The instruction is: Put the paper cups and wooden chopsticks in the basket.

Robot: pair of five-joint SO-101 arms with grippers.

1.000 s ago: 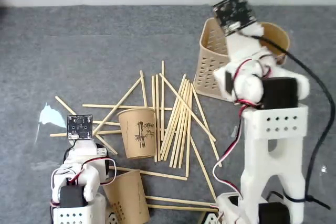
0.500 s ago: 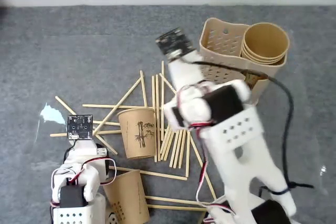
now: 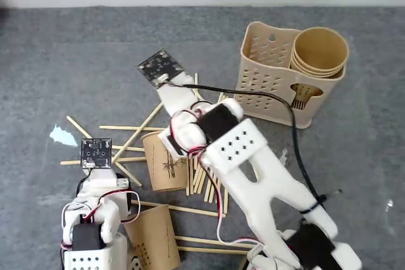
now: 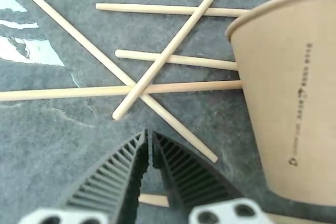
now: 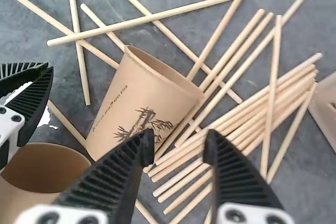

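A paper cup (image 3: 166, 159) (image 5: 142, 108) with a bamboo print lies on its side among scattered wooden chopsticks (image 3: 215, 150) (image 5: 252, 103). My right gripper (image 5: 176, 148) hovers open just above this cup and the chopstick pile, nothing between its fingers. A second cup (image 3: 152, 235) (image 5: 37, 177) lies near the table's front edge. My left gripper (image 4: 148, 136) is shut and empty, low over crossed chopsticks (image 4: 157, 72), with the printed cup (image 4: 289, 93) beside it. The beige basket (image 3: 269, 71) stands at the back right and holds stacked cups (image 3: 319, 52).
A pale blue scrap (image 3: 61, 136) (image 4: 26, 51) lies on the grey mat left of the chopsticks. The right arm's white body (image 3: 253, 169) stretches across the middle, covering part of the pile. The left arm's base (image 3: 92, 232) sits at the front left.
The right arm has swung left from over the basket to above the chopsticks and the lying cup. The left arm has stayed put.
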